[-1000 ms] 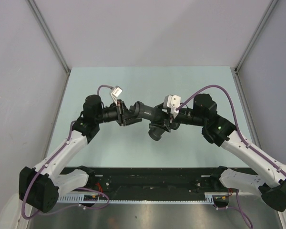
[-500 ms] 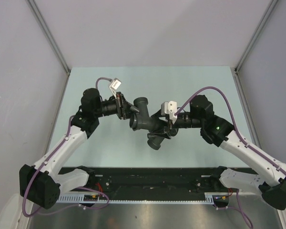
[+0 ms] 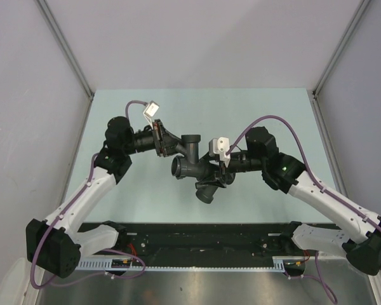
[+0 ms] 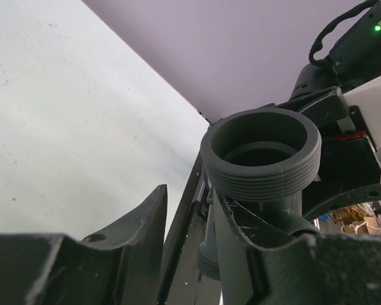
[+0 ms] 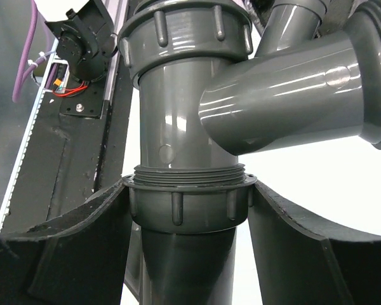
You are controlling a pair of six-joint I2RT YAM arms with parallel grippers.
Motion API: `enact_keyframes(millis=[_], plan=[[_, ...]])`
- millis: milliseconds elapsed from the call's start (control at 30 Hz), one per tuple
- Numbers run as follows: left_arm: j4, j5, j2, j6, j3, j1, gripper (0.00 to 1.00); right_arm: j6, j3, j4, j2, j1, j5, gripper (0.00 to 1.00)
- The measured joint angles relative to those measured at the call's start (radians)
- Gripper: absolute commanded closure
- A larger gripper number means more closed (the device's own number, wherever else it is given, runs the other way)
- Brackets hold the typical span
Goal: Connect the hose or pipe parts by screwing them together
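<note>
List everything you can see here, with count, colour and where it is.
branched fitting: 1, dark grey, mid-air above the table centre
second branched fitting: 1, dark grey, joined to the fitting by its ribbed collar
table: 1, pale green, beneath
walls: 3, grey, around the table
cables: 2, purple, looping from the wrists
left end effector: 1, black, at the fitting's left
right end effector: 1, black, clamped on the second fitting's collar

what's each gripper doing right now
left gripper: at the branched fitting; whether it is open or gripping cannot be told
right gripper: closed on the second branched fitting, at its ribbed nut
</note>
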Motion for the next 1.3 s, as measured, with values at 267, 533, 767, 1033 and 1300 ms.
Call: enact_keyframes(millis=[267, 533, 767, 1033, 1300], plan=[[0.009, 0.056, 0.0, -0.001, 0.045, 0.001, 0.59, -0.011, 0.0, -0.012, 0.022, 0.01, -0.002, 1.0], [0.041, 0.128, 0.0, -0.018, 0.089, -0.003, 0.57, -0.014, 0.0, -0.027, 0.042, 0.01, 0.032, 1.0], [0.053, 0.179, 0.01, -0.022, 0.097, -0.052, 0.55, -0.006, 0.0, -0.024, 0.043, -0.012, 0.092, 1.0], [0.066, 0.189, 0.008, -0.014, 0.092, -0.099, 0.54, 0.019, 0.0, -0.005, 0.043, -0.039, 0.154, 1.0], [0.078, 0.19, -0.047, -0.004, 0.02, -0.109, 0.55, 0.039, 0.0, 0.036, 0.043, -0.07, 0.186, 1.0]])
